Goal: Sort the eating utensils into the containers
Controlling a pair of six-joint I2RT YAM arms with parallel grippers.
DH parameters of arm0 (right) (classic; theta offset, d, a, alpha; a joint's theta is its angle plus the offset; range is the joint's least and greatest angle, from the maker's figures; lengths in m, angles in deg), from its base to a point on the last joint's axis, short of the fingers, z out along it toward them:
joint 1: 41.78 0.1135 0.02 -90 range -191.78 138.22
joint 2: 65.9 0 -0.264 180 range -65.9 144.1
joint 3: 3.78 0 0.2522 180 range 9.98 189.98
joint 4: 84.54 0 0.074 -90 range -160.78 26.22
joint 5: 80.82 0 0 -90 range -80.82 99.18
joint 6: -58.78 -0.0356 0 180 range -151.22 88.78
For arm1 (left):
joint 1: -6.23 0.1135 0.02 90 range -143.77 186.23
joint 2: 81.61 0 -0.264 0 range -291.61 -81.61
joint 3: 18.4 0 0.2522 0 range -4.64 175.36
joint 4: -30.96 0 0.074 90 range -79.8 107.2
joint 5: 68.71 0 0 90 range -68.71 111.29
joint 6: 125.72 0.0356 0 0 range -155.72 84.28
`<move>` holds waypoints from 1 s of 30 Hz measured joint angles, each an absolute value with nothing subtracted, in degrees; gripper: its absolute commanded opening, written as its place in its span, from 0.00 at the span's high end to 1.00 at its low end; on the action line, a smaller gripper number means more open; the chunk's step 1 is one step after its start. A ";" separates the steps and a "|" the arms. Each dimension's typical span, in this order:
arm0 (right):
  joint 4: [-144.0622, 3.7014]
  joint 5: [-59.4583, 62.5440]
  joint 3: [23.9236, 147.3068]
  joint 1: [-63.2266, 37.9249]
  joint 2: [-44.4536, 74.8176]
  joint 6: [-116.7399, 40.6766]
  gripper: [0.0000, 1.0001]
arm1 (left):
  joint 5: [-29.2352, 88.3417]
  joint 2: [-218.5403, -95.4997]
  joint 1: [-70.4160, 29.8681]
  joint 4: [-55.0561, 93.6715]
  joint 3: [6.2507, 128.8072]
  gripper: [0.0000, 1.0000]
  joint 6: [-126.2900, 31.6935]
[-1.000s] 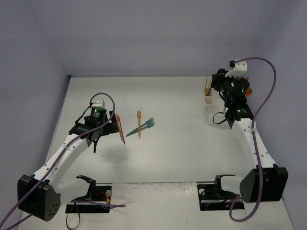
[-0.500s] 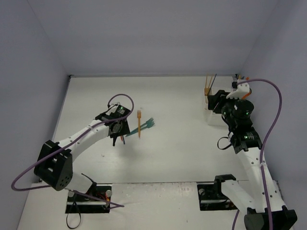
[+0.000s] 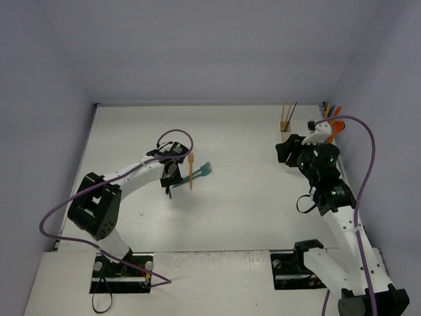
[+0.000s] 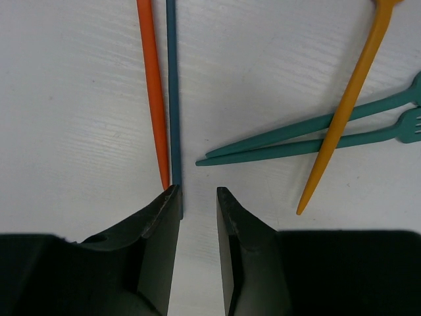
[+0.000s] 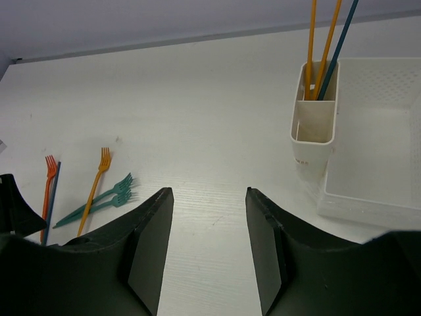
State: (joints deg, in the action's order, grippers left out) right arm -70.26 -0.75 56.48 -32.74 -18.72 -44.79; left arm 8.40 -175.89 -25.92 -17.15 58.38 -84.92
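On the table lie a red-orange fork [image 4: 152, 92] and a teal utensil [image 4: 173, 92] side by side, handles pointing at my left gripper [image 4: 197, 189]. Its jaws stand narrowly open on bare table; the teal handle's end touches the left fingertip [image 4: 172, 197], not between the jaws. An orange fork [image 4: 345, 112] lies across two teal forks [image 4: 296, 141] to the right. From above, the left gripper [image 3: 170, 181] sits just left of those forks [image 3: 197, 171]. My right gripper [image 5: 209, 191] hovers open and empty. The white holder [image 5: 314, 141] holds three upright utensils [image 5: 325, 39].
A white perforated tray [image 5: 368, 197] stands against the holder's right side. More orange and teal utensils [image 3: 332, 113] stick up at the back right behind the right arm. Walls close the table at left, back and right.
The left arm swung right to the red-orange and teal pair and its jaws narrowed. The right arm drew back from the holder and turned toward the table's middle.
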 measured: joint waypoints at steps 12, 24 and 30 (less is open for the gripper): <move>-69.69 -0.94 55.82 -32.30 -19.55 -44.87 0.52 | 11.14 -176.22 -25.92 -17.28 54.10 0.75 -88.11; -68.84 -0.98 55.34 -32.30 -19.68 -44.90 0.51 | 12.49 -178.15 -25.92 -16.93 53.97 0.75 -88.70; -68.73 -0.97 54.92 -32.30 -19.91 -44.89 0.51 | 12.53 -178.26 -25.92 -16.67 54.00 0.91 -88.84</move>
